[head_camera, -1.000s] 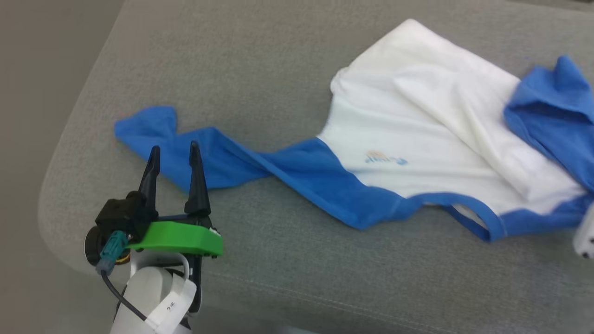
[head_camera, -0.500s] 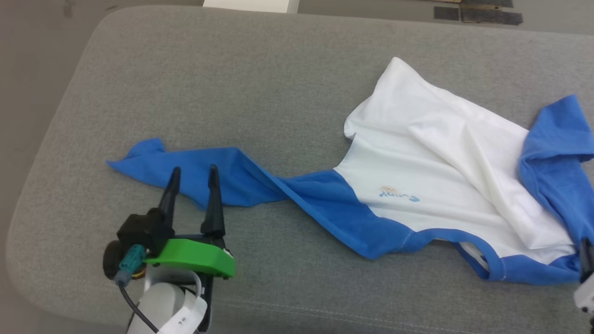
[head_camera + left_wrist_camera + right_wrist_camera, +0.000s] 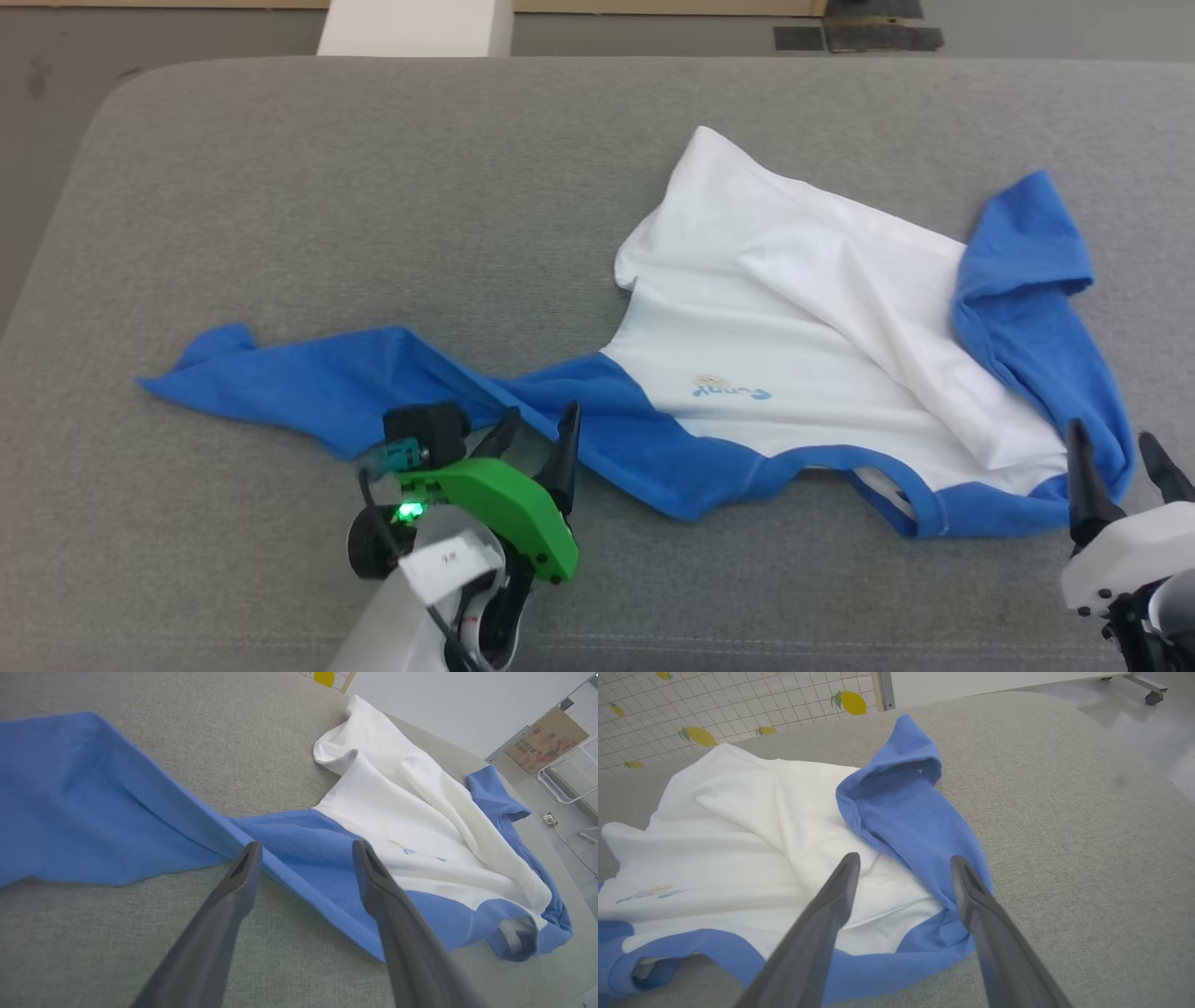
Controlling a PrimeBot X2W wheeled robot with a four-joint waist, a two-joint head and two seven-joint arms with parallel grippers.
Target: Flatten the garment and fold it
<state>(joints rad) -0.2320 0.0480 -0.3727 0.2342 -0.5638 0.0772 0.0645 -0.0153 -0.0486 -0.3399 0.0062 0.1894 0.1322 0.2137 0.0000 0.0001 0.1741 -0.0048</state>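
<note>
A soft white T-shirt with bright blue sleeves [image 3: 794,317] lies crumpled and half twisted, with a grey upholstered cushion [image 3: 373,187] beneath it. The left gripper [image 3: 541,418] hovers at the shirt's long, stretched-out sleeve, jaws apart and holding nothing. The right gripper [image 3: 1111,434] stands at the shirt's opposite blue sleeve, jaws likewise apart and empty.

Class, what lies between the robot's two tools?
Head view: between the left tool and the right tool lies the T-shirt, its blue neckband edge nearest, on the grey cushion.
</note>
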